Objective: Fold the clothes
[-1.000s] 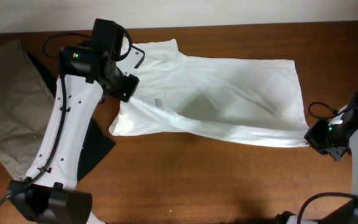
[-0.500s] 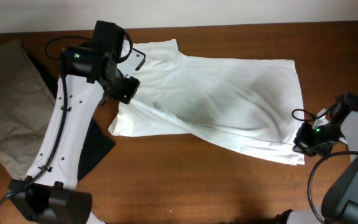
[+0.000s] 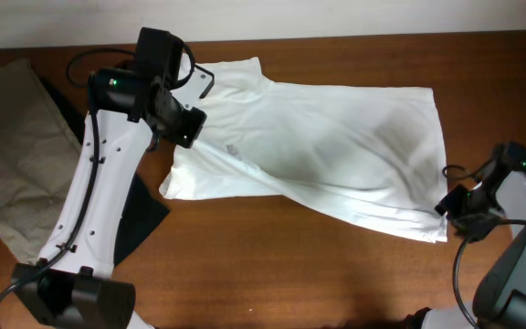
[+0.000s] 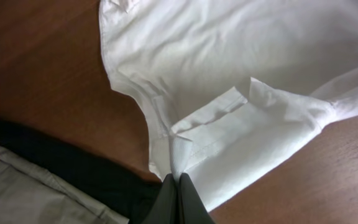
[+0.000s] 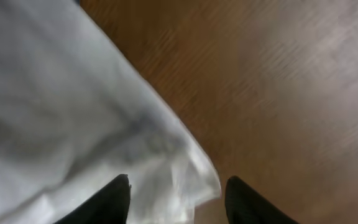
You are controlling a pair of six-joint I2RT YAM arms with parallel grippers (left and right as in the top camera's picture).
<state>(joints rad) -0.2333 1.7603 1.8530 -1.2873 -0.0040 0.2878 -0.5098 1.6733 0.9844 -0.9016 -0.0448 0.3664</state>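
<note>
The white shirt (image 3: 318, 146) lies across the middle of the worktop (image 3: 290, 274), its left part held up. The left hand (image 4: 178, 180) is at its left edge and pinches a fold of the cloth. The right hand (image 5: 178, 183) is at the lower right corner, its fingers spread, with the corner between them.

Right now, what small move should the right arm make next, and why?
Probably close the right gripper: its jaws stand open with a corner of the T-shirt lying between them, while the left gripper is shut on the opposite edge.
</note>
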